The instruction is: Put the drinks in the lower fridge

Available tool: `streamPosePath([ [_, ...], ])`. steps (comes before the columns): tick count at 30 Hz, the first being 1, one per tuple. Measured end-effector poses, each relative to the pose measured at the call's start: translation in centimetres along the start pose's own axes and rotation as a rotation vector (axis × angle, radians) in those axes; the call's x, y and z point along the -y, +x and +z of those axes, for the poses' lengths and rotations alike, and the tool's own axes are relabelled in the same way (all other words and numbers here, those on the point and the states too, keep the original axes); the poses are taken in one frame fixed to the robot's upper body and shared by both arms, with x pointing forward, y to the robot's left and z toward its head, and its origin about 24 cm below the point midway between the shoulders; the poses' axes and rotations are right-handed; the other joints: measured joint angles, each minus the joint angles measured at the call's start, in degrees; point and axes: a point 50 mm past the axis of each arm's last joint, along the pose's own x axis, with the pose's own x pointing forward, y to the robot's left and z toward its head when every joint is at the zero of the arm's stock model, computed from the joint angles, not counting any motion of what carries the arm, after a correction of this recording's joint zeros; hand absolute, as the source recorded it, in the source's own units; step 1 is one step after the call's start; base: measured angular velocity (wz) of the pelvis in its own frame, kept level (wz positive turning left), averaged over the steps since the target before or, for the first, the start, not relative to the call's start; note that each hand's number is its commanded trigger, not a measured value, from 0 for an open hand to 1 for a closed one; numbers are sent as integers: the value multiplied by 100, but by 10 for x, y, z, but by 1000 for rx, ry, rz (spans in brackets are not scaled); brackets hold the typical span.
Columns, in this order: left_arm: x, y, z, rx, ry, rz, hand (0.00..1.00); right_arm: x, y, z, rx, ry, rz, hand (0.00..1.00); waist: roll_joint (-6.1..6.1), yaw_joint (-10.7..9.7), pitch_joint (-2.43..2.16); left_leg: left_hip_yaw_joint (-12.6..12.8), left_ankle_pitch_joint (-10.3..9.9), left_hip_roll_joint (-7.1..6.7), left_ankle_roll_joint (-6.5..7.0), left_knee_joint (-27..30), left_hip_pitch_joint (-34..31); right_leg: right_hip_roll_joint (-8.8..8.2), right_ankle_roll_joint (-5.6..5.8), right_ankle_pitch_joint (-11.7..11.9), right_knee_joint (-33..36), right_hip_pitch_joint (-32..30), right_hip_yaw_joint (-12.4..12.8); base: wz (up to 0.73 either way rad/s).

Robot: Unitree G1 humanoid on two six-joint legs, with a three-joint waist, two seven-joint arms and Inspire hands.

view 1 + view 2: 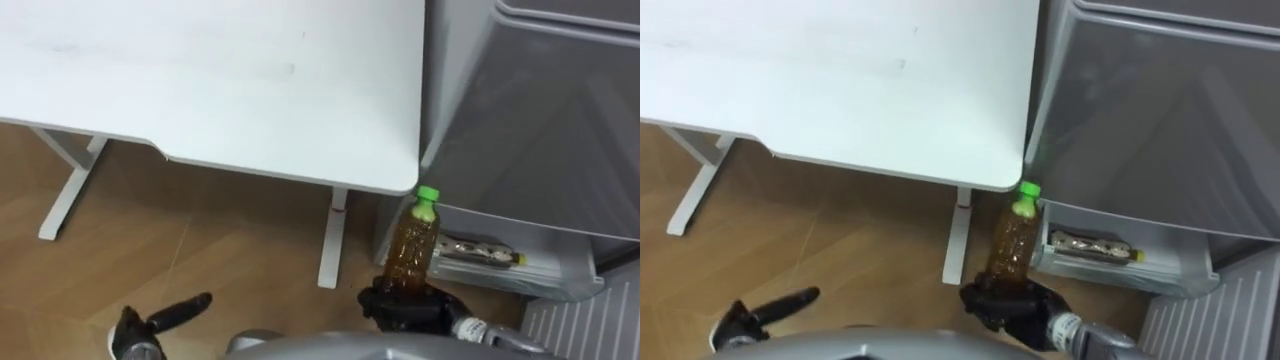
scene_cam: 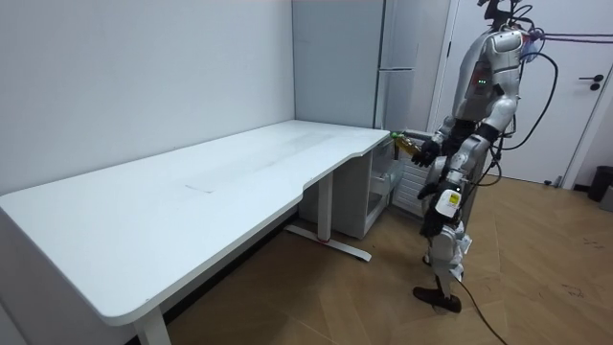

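A bottle of amber drink (image 1: 415, 245) with a green cap is tilted well over in my right hand (image 1: 410, 308), whose fingers curl round its base. It is held just past the white table's corner, in front of the grey fridge (image 1: 540, 120). The lower fridge door stands open, and the drawer inside (image 1: 545, 285) holds a flat item with a yellow end (image 1: 482, 251) lying on its side. My left hand (image 1: 150, 325) hangs low at the lower left with straight fingers and nothing in it. In the room view I stand by the fridge (image 2: 402, 57), holding the bottle (image 2: 407, 144) out toward it.
The white table (image 1: 200, 80) fills the upper left, its corner close to the bottle. A table leg (image 1: 333, 240) stands left of the fridge door. Wooden floor (image 1: 200, 250) lies under the table. A ribbed white part (image 1: 590, 320) shows at the lower right.
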Motion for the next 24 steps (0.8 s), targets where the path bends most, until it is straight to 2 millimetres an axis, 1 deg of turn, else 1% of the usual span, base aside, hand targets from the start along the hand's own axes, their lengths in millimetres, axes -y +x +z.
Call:
streamPosePath([
  [4,-10,1,-21,-97,11,-4,0,8,-1,-4,21,98,-27,100,-27,-22,-10,-18,-1,-1,0,-40,-11,-1,1,-1,-4,-18,-15,1],
  [8,-14,0,-32,-154,23,-32,0,11,-2,-7,45,171,-39,100,-59,-28,-6,-22,0,-2,0,-36,-39,-1,4,-3,-10,-23,-23,1],
  [9,-14,0,-36,-175,27,-41,0,13,-3,-8,50,190,-43,100,-64,-41,-14,-20,0,-4,0,-33,-41,-2,6,-4,-12,-23,-25,0],
  [13,-16,0,-42,-215,109,-74,0,19,-4,-13,50,271,-78,100,-75,-73,-11,-3,0,-7,0,-30,-40,-6,9,-6,-12,-11,-28,0],
  [15,-15,0,-42,-220,158,-81,0,21,-5,-15,61,307,-97,100,-73,-80,-11,-3,-1,-6,0,-31,-42,-6,11,-7,-14,-14,-30,0],
  [17,-15,1,-41,-219,215,-81,0,23,-5,-16,76,347,-114,100,-82,-129,-11,-12,-1,-8,0,-32,-44,-7,13,-9,-21,-32,-39,2],
  [18,-14,2,-38,-208,258,-84,0,24,-5,-17,87,381,-123,100,-89,-173,-16,-30,0,-10,0,-33,-58,-6,14,-12,-24,-35,-39,3],
  [19,-12,3,-35,-198,293,-86,0,25,-6,-19,97,414,-133,100,-95,-174,-21,-33,0,-10,0,-29,-71,-5,14,-12,-24,-37,-36,0],
  [24,-4,6,-22,-157,387,-104,0,28,-7,-23,141,532,-188,100,-114,-210,-20,-29,-1,-14,0,46,-103,-6,14,-12,-24,-48,-33,0],
])
